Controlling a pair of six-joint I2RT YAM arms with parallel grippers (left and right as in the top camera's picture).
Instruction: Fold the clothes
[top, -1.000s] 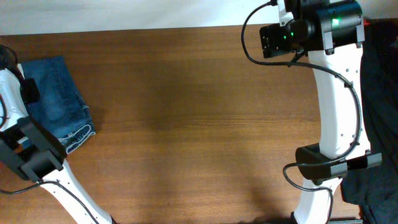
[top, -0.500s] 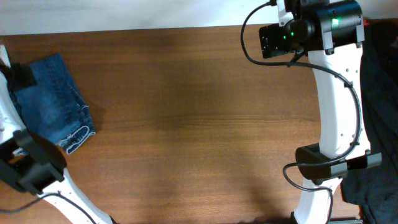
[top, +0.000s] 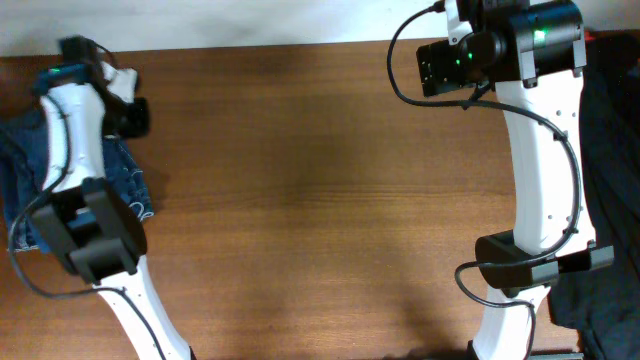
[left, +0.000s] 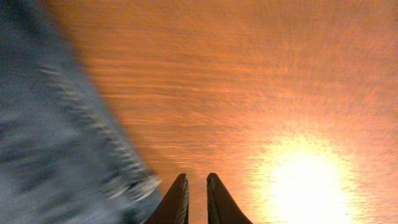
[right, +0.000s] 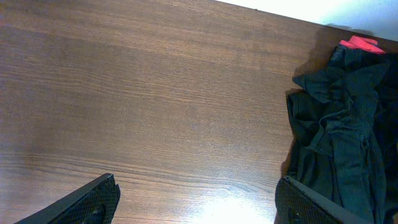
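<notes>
The jeans (top: 22, 160) lie bunched at the left side of the table (top: 300, 200), partly under the left arm (top: 70, 130), with a frayed hem showing just beside the arm's lower link. In the left wrist view (badly smeared) the denim fills the side to the left of the left gripper (left: 194, 180), its edge just beside the left finger, though I cannot tell whether it touches. That gripper's fingers are drawn close together with only a thin slit between them, and nothing sits in the slit. The right gripper (right: 198, 190) hangs over bare wood well apart from the jeans, its two fingers spread wide and empty. To its right lies a heap of black clothing (right: 336, 137) with a red scrap (right: 357, 43) at the far end.
</notes>
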